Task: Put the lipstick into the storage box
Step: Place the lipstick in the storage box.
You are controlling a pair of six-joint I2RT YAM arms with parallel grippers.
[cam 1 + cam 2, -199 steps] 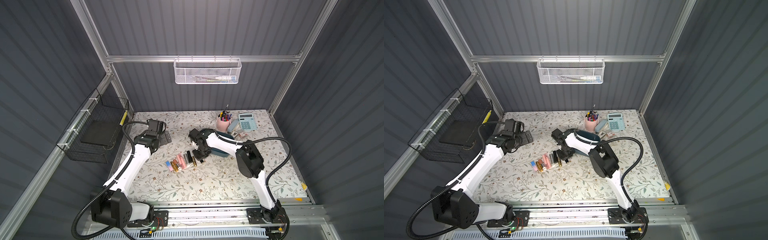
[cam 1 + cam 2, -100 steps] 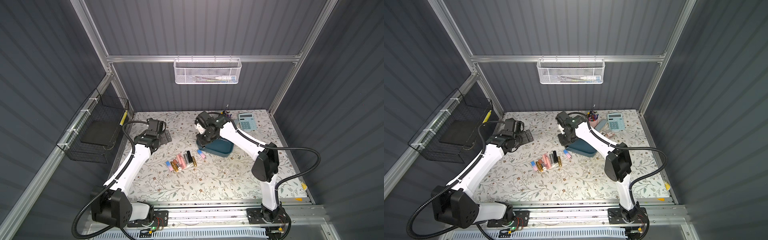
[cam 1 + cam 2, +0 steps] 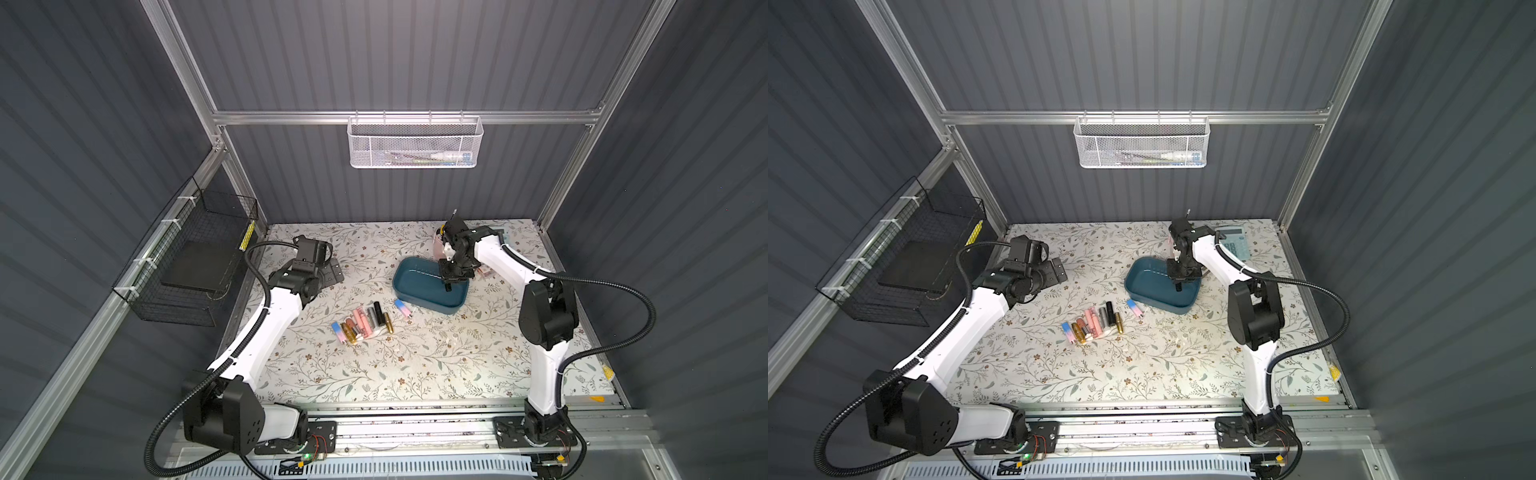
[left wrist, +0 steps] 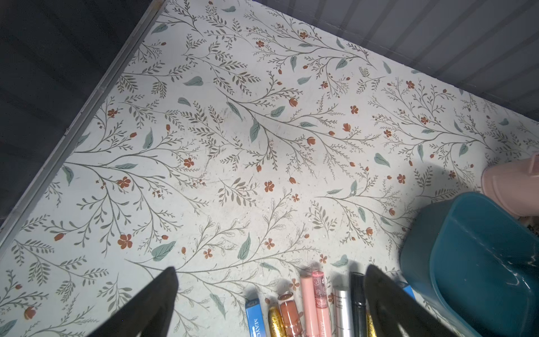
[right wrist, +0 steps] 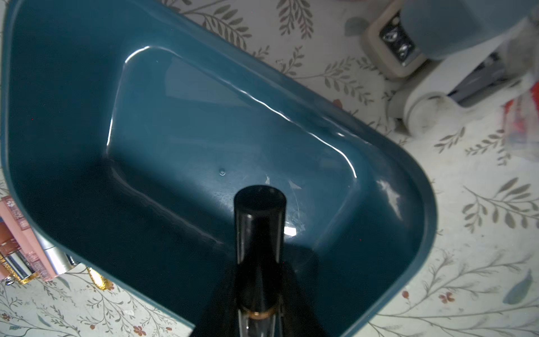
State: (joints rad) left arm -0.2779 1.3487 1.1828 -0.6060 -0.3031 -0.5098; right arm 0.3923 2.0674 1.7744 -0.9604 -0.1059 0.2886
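right gripper (image 3: 449,286) is clamped nearly closed on the lipstick (image 5: 259,221), a black tube with a gold ring. tube points down over the storage box (image 3: 409,279), inside the rim outline, nearer its right end wall. box floor shows open all round the tip; can't tell if the tip is below rim level. other tubes (image 3: 365,322) lie in a row on the table (image 3: 415,365) near the box's front-left corner, with one blue-pink tube (image 3: 403,308) just beside the front wall. left gripper (image 4: 271,272) is spread wide, holds nothing, well apart from the box. calculator (image 3: 1235,248) is partly behind the right arm. pink cup (image 4: 507,186) is cut off at the frame edge. vs a second ago: right gripper has gone from the row to over the box; left arm unchanged.
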